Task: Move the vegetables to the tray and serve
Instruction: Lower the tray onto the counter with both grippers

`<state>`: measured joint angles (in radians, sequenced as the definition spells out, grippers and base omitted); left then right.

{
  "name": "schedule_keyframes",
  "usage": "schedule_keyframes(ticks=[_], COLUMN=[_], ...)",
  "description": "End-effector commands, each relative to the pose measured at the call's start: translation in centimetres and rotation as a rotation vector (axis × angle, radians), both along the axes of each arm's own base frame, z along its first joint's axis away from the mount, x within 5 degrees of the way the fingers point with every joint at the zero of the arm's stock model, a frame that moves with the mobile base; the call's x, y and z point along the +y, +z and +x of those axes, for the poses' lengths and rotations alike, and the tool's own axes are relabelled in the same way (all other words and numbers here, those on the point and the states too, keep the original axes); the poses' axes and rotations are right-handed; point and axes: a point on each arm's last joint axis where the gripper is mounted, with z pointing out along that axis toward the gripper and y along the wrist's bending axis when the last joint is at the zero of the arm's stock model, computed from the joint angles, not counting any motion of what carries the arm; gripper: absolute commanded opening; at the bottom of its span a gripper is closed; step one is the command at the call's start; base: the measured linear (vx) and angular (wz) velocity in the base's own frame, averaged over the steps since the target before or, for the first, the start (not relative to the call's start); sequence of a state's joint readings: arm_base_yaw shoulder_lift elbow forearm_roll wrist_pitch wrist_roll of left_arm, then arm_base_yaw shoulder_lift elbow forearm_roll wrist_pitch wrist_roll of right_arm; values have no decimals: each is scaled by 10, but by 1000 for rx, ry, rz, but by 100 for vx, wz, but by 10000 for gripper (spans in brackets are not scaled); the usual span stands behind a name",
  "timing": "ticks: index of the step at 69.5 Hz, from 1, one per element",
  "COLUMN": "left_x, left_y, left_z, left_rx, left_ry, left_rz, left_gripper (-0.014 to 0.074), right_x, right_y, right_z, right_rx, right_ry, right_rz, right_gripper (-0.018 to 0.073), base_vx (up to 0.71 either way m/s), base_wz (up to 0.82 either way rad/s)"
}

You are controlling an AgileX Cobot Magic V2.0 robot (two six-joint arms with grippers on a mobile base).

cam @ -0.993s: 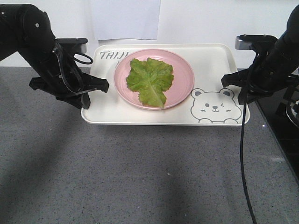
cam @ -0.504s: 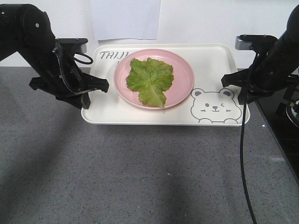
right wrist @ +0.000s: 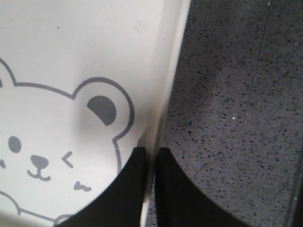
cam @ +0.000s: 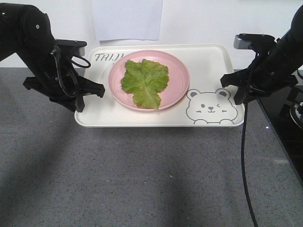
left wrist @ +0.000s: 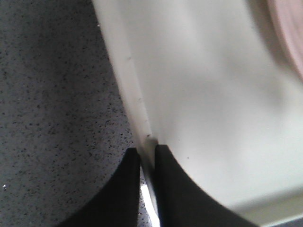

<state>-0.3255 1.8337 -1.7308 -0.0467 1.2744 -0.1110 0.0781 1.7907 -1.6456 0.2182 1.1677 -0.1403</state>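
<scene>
Since a second ago we have shifted the tray (cam: 94, 113), with both arms, toward the left arm's side in the front view. Our left gripper (left wrist: 147, 158) has its jaws clenched on the tray's left rim; our right gripper (right wrist: 150, 156) pinches the right rim beside the bear face (right wrist: 42, 156). On the tray sits a pink plate (cam: 177, 75) holding the lettuce leaf (cam: 144, 81). Below lies the grey speckled bench (cam: 142, 179).
</scene>
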Motion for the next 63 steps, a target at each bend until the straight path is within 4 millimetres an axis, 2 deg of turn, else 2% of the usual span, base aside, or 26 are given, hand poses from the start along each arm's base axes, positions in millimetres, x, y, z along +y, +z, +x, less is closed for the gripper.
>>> schedule_keyframes(ticks=[1,11,24,36,63], left_x=[-8,-5,-3,0,5], left_y=[36,35,32,16,-25], left_z=[-11,-11,-9,-4,-5], left_rx=[-118,-123,-120,-64,2], left_ry=[-56,-56,-55,-45,-51], left_rz=[-89,-51,-24,-8,63], left_gripper=[-6,-6,-6,-6,-6], right_x=[20,35,66,86,81], right_y=[28,8,-16,-30,-37], right_z=[-3,4,8,10,16], right_rx=[-118,-57,-1,20,12], right_ry=[53,95,162,197,150], right_rz=[150,134,130,128,75], right_gripper=[-4,-4,-4,-4,-4], base_vx=[0,0,0,0,0], base_wz=[0,0,0,0,0])
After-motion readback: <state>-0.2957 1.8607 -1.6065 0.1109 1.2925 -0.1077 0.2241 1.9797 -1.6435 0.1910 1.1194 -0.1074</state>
